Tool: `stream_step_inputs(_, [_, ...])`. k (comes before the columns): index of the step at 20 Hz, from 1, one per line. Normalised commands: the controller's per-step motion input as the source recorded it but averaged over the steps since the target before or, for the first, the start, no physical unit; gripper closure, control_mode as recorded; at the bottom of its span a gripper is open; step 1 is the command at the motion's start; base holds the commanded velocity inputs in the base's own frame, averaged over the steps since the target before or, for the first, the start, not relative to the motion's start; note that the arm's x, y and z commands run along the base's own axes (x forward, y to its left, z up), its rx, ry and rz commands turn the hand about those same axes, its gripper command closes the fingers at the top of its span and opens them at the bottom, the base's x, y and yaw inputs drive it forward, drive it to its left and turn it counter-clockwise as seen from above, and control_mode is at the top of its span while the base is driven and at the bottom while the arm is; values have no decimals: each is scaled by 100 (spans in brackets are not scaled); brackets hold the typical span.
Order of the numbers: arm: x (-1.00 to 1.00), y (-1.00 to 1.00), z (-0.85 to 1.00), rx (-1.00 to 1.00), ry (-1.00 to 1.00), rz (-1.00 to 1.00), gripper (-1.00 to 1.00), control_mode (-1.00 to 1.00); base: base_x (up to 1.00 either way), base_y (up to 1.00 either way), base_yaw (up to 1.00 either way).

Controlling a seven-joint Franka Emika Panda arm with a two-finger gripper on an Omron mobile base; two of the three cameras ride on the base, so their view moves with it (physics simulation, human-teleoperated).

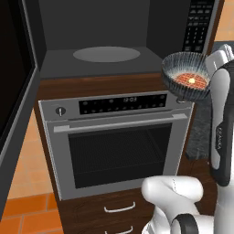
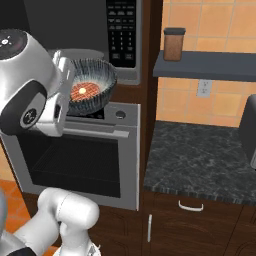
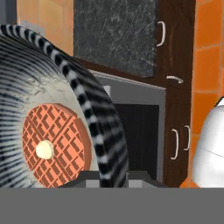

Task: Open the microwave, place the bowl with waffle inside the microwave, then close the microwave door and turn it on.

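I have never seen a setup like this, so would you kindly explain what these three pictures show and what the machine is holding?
It is a white robot arm on a mobile base in a simulated kitchen. Two pictures come from cameras behind the arm, left and right; the third looks along its hand. The tool is shut on the rim of a ribbed bowl, tilted, with a waffle inside. The microwave stands open above a steel oven. A jar sits on a shelf over the stone counter.
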Motion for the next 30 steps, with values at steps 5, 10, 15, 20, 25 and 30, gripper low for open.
stream_step_inputs(5, [25, 80, 12, 0, -2, -9, 100, -100, 0, 0, 0])
stream_step_inputs(10, [29, 69, 24, 1, 0, 4, 100, -100, 0, 0, 0])
stream_step_inputs(15, [47, 58, 13, 0, -1, 4, 100, -100, 0, 0, 0])
stream_step_inputs(20, [40, 39, 5, 0, -3, 2, 100, -100, 0, 0, 0])
stream_step_inputs(25, [27, 18, 9, 0, -21, 0, 100, -100, 0, 0, 0])
stream_step_inputs(30, [64, 25, 11, 0, -7, 0, 100, -100, 0, 0, 0])
